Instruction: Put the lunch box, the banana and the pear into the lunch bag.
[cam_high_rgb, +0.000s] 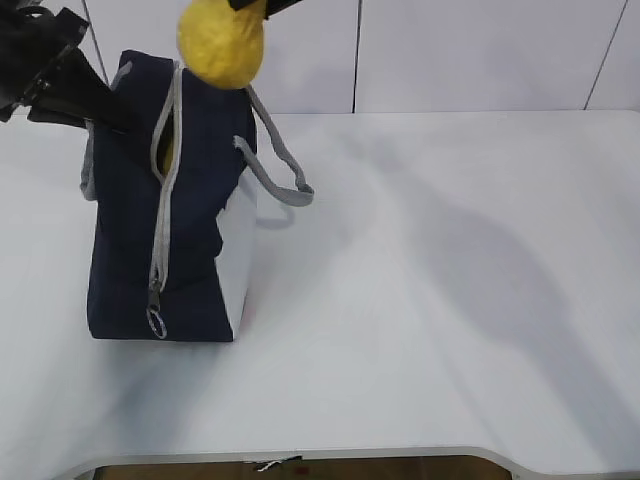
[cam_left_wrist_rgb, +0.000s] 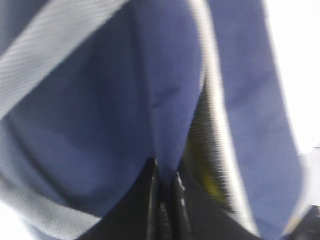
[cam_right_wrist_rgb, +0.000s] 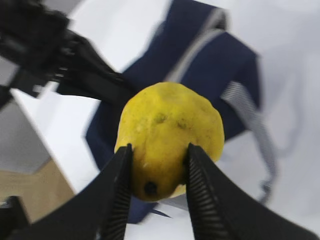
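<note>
The step in hand looks like the pear's delivery: the right gripper (cam_right_wrist_rgb: 157, 172) clasps the pear (cam_high_rgb: 221, 42) between its 2 fingers, holding it just above the upright lunch bag (cam_high_rgb: 195, 260) and its zipper slit. The left gripper (cam_left_wrist_rgb: 165, 200) is pinched tight on the bag's fabric beside that slit. Next, the pear needs lowering squarely into the narrow gap before release

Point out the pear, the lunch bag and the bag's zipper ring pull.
pear (cam_right_wrist_rgb: 170, 135): right wrist view, its yellow front between the jaws.
lunch bag (cam_high_rgb: 195, 150): exterior view, navy side panel.
zipper ring pull (cam_high_rgb: 156, 322): exterior view, ring at the zipper's lower end.
</note>
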